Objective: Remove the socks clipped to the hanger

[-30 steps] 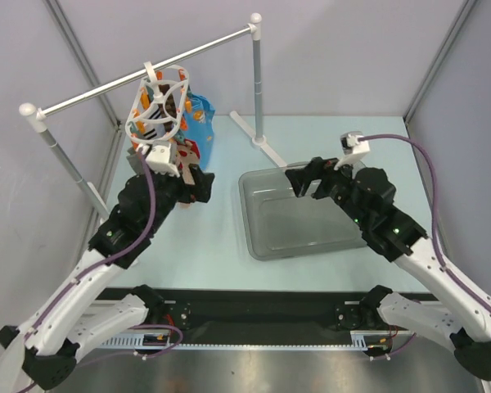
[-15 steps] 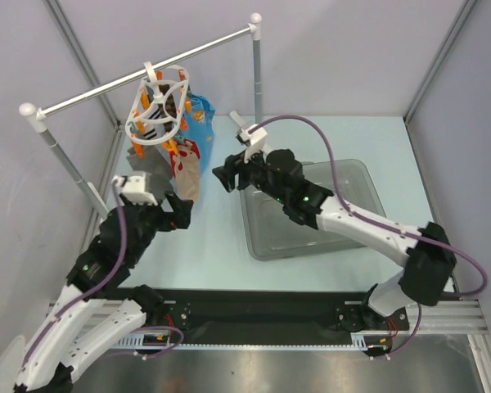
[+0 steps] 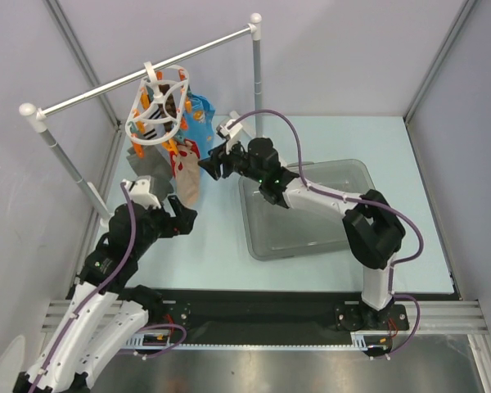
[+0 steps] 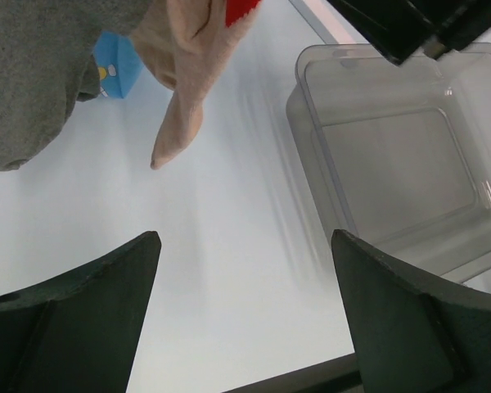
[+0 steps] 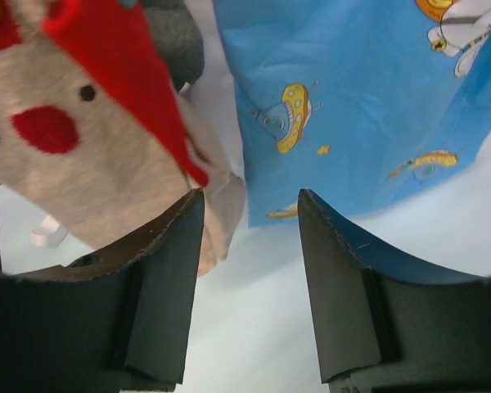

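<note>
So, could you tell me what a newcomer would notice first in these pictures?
The white ring hanger, hung on the rail at the rear left, catches the eye first, with socks and a bright blue printed cloth dangling beneath it. Next comes the right arm, stretched across the table with its pincer open right beside the red-nosed beige sock.

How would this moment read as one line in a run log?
left claw open, short of grey sock | right claw open, at beige-red sock, beside blue cloth | both socks hang from hanger | nothing held
</note>
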`<state>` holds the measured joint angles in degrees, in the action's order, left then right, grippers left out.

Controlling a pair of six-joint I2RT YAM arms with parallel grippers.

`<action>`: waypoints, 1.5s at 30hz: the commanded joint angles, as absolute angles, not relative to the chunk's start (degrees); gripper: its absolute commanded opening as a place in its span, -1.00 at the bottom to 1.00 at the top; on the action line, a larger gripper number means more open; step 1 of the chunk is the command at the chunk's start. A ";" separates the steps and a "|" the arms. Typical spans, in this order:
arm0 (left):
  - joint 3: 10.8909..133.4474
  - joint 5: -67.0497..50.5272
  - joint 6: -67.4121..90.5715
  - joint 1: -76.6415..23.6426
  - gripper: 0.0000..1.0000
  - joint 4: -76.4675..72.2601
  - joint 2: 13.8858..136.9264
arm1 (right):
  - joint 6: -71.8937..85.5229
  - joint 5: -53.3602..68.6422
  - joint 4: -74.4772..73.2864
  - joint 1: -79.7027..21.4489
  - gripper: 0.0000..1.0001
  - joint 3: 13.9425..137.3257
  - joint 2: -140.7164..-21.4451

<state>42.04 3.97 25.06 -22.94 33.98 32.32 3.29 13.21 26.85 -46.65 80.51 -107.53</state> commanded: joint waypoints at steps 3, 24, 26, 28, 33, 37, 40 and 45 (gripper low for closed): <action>41.49 1.41 26.72 -22.41 0.81 31.03 29.63 | 3.25 23.89 35.85 -44.91 0.06 85.43 -112.14; 41.23 0.53 24.70 -22.50 0.66 28.57 30.15 | 13.62 32.43 36.24 -42.72 -1.00 89.56 -114.89; 40.87 -1.56 24.87 -22.50 0.61 27.43 29.88 | 12.67 31.99 32.45 -42.89 -1.00 89.30 -110.85; 40.96 -2.28 24.79 -22.50 0.60 26.02 29.97 | 11.35 31.12 25.80 -43.85 -1.00 89.03 -107.94; 40.96 -4.56 24.26 -22.41 0.60 22.51 30.15 | 8.09 27.07 15.83 -46.93 -1.00 87.80 -98.89; 40.69 -5.62 24.17 -22.50 0.61 20.74 30.06 | 10.71 26.81 11.52 -48.69 -1.00 86.75 -95.37; 40.43 -7.89 23.21 -22.50 0.75 18.99 29.27 | 14.04 26.89 12.48 -49.57 -1.00 84.56 -92.99; 39.73 -5.46 22.68 -22.50 0.81 17.05 28.39 | 19.06 27.86 15.90 -50.89 -1.00 81.92 -91.23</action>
